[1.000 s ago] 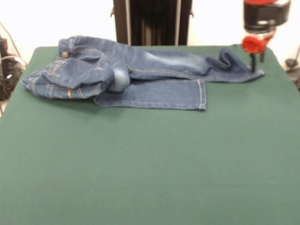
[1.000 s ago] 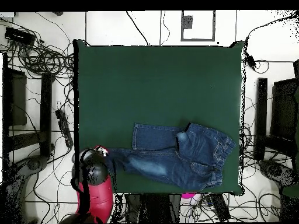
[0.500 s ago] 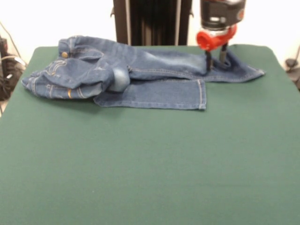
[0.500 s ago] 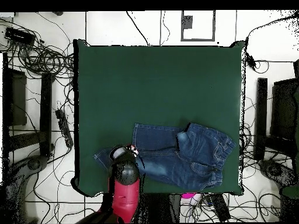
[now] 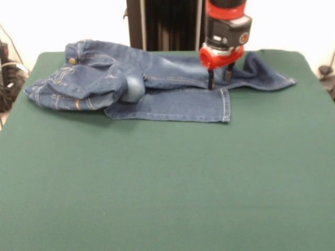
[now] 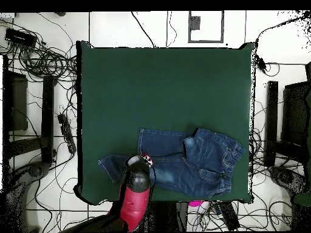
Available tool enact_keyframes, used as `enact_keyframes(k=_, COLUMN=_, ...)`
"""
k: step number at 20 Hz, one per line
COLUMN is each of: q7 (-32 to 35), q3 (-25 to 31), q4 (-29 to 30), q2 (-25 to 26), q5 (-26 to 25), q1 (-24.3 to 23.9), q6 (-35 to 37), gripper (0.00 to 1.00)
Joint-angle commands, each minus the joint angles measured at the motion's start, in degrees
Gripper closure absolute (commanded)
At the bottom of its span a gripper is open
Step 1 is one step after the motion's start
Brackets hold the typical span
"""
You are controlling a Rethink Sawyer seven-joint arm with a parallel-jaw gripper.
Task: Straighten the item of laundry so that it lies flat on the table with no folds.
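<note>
Green tabletop (image 5: 167,183) carries the jeans (image 5: 157,83) along its far edge, long axis left to right. Released claw (image 5: 219,81) is poised over the far leg, fingers parted.

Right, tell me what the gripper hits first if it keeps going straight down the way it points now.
The gripper points straight down, jaws a little apart. Right below it are the jeans, at the longer leg close to the shorter leg's hem. It would likely meet that denim first, then the table underneath. How high it hangs above the cloth is unclear.
</note>
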Motion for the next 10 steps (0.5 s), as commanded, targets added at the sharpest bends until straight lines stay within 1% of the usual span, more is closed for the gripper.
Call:
enact_keyframes(k=1, q7=-5.56, q3=7.10, q4=-13.02, q2=11.64, q5=5.79, q1=2.06, q6=4.02, gripper=0.00)
enact_keyframes(k=5, q7=-5.06, q3=6.06, q4=-14.84, q2=14.26, q5=5.02, q1=2.25, q6=3.56, gripper=0.00)
enact_keyframes(k=7, q7=-5.27, q3=5.67, q4=-15.55, q2=15.22, q5=5.54, q1=2.08, q6=4.39, gripper=0.00)
enact_keyframes(k=10, q7=-4.98, q3=5.31, q4=-15.41, q2=15.28, q5=4.78, q1=1.48, q6=5.56, gripper=0.00)
